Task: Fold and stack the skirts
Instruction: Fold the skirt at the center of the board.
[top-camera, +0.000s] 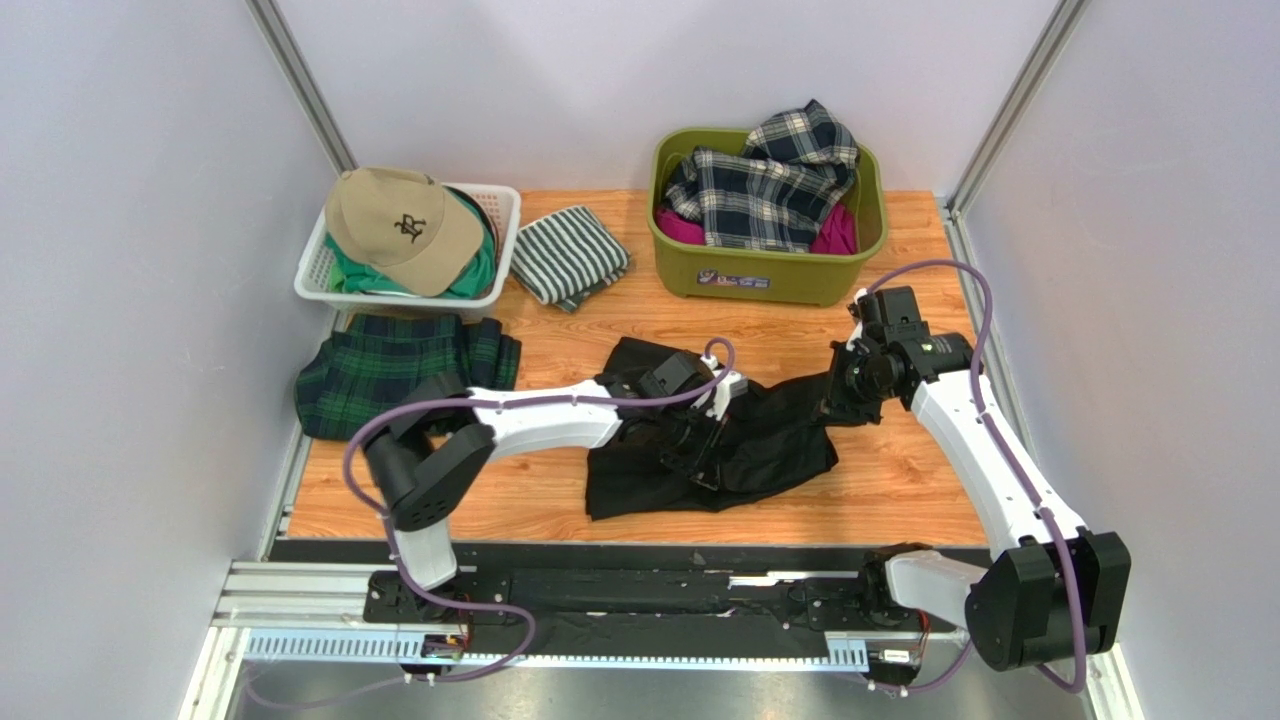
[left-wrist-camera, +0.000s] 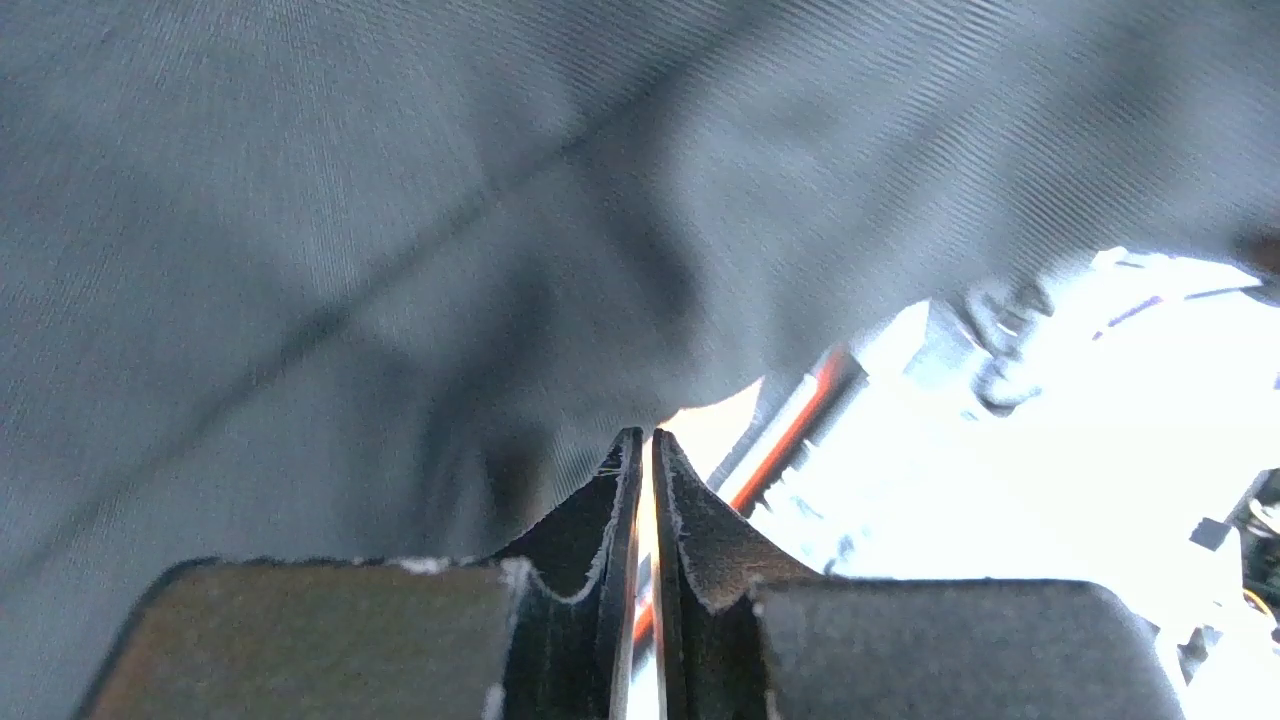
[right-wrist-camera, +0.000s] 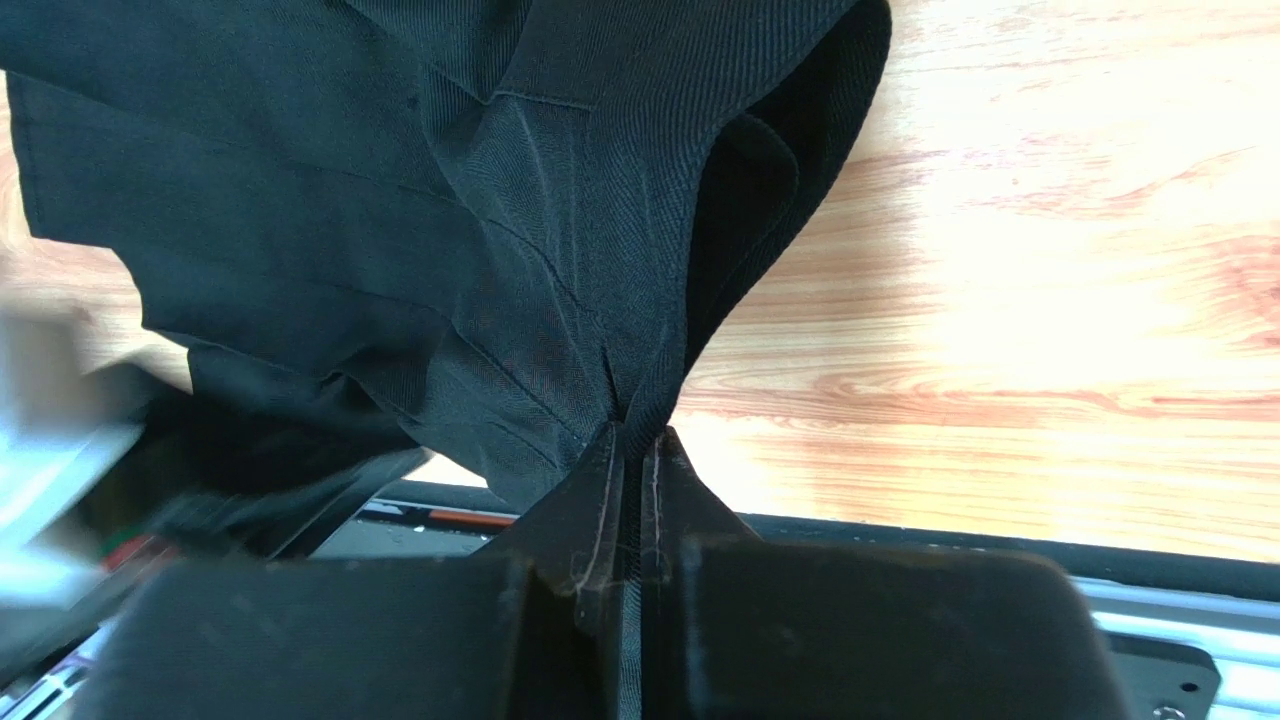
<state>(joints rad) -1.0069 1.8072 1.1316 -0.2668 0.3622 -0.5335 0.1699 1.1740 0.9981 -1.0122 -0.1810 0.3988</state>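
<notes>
With left claw (left-wrist-camera: 646, 444) and right claw (right-wrist-camera: 634, 438) both clamped on the black skirt (top-camera: 769, 438), we should carry its edge over evenly, taut.

**What stays hidden around the black skirt**

Top view, centre: my left gripper (top-camera: 697, 447) is over the black skirt (top-camera: 781, 438), its fingertips at the cloth's edge. My left wrist view shows mostly blurred grey cloth, glare-white at 4 o'clock. I cannot tell whether the near-closed tips pinch fabric. At 9 o'clock, my elbow covers the tartan skirt's (top-camera: 376, 375) 5 o'clock corner.
</notes>
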